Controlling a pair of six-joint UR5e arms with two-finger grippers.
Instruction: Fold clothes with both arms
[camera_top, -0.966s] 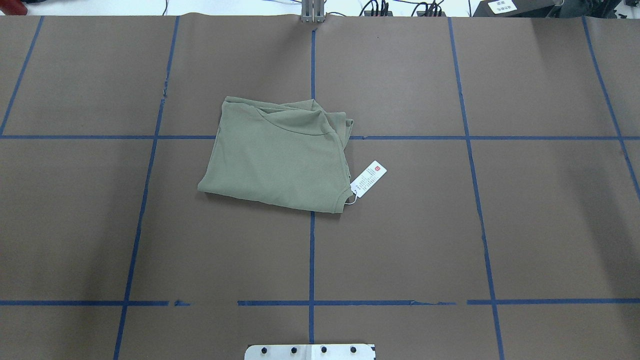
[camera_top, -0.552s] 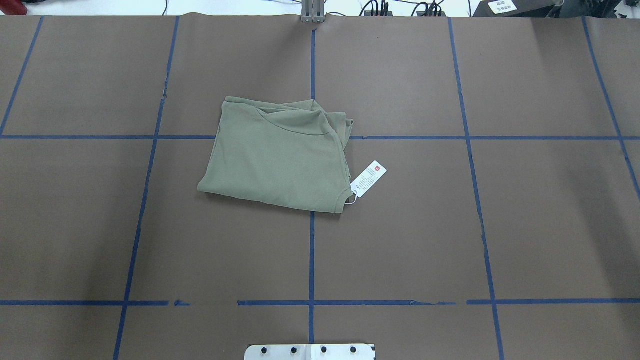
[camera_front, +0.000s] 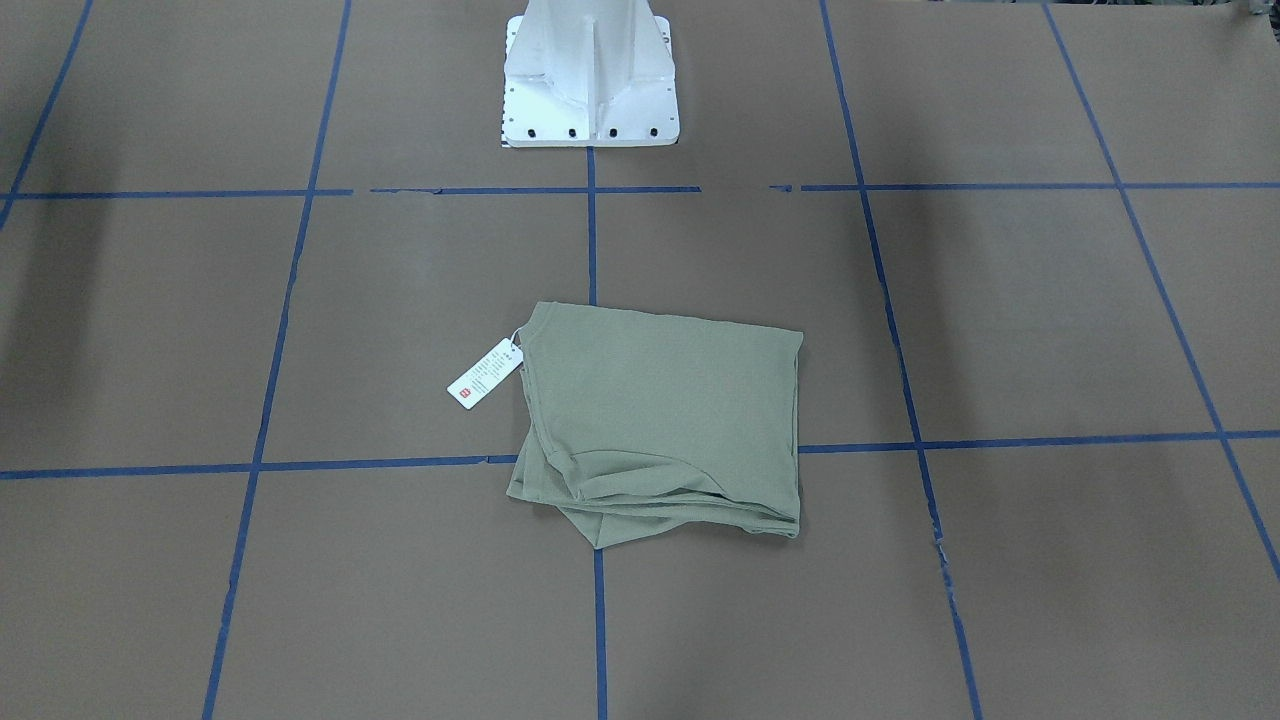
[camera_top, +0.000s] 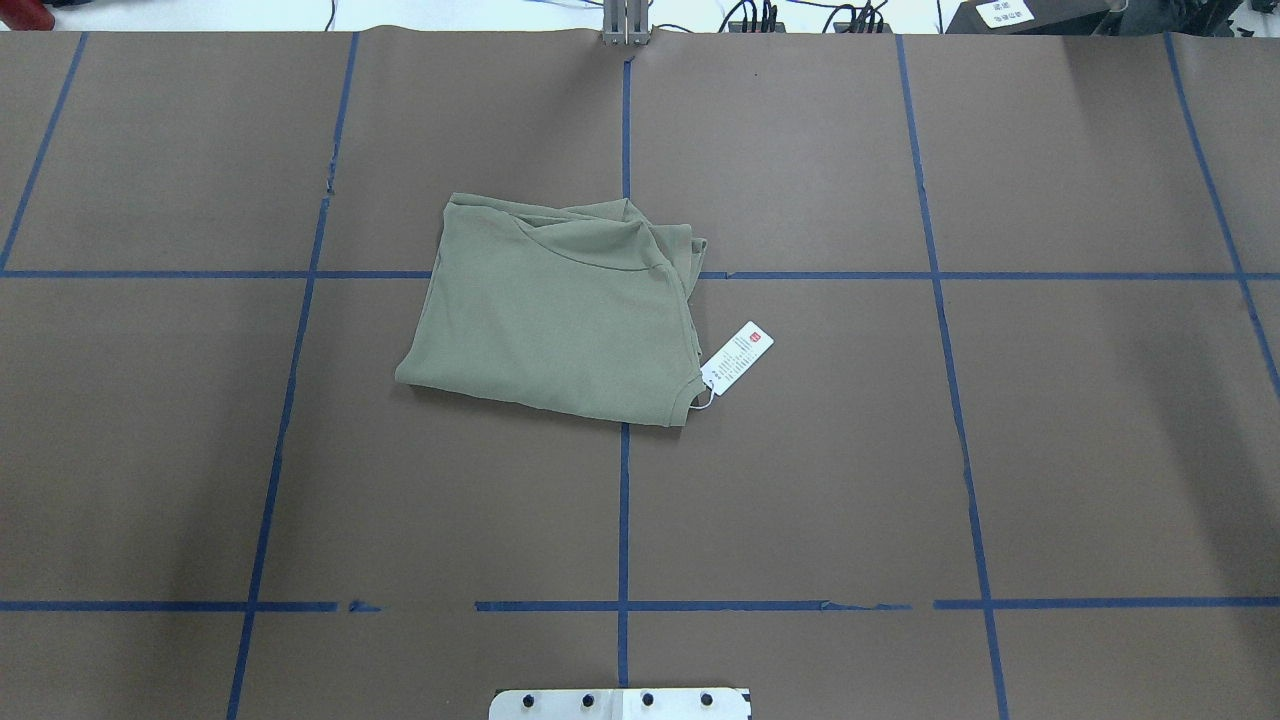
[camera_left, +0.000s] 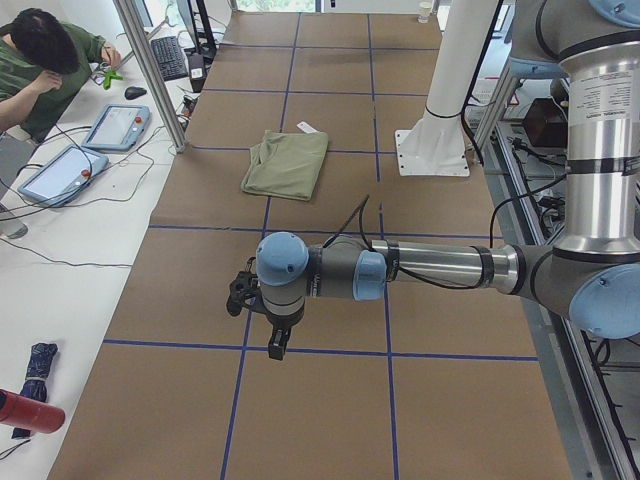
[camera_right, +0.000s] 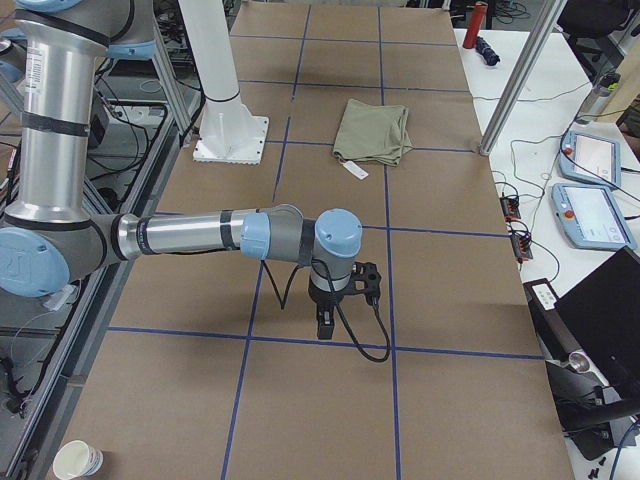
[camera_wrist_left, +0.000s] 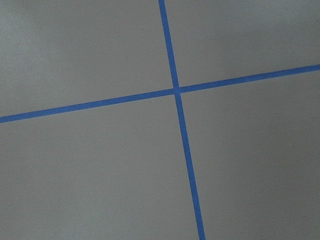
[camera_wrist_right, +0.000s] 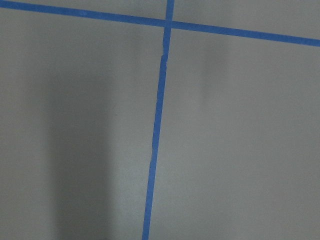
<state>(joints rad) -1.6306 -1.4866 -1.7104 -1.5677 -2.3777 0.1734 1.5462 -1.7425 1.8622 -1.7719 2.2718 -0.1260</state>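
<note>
The sage-green shirt (camera_top: 560, 315) lies folded into a rough rectangle near the table's middle, with bunched layers at its far right corner. It also shows in the front-facing view (camera_front: 665, 420), the left view (camera_left: 287, 163) and the right view (camera_right: 375, 131). Its white hang tag (camera_top: 737, 357) with a red mark lies on the table by the shirt's near right corner. My left gripper (camera_left: 279, 340) hangs above the table far out on the left end. My right gripper (camera_right: 326, 321) hangs far out on the right end. Both show only in side views, so I cannot tell open or shut.
The brown table cover (camera_top: 800, 480) carries a grid of blue tape lines. The white pedestal base (camera_front: 590, 75) stands at the robot's edge. An operator (camera_left: 45, 60) sits at a side desk with tablets (camera_left: 115, 127). A metal post (camera_right: 520, 75) stands by the far edge.
</note>
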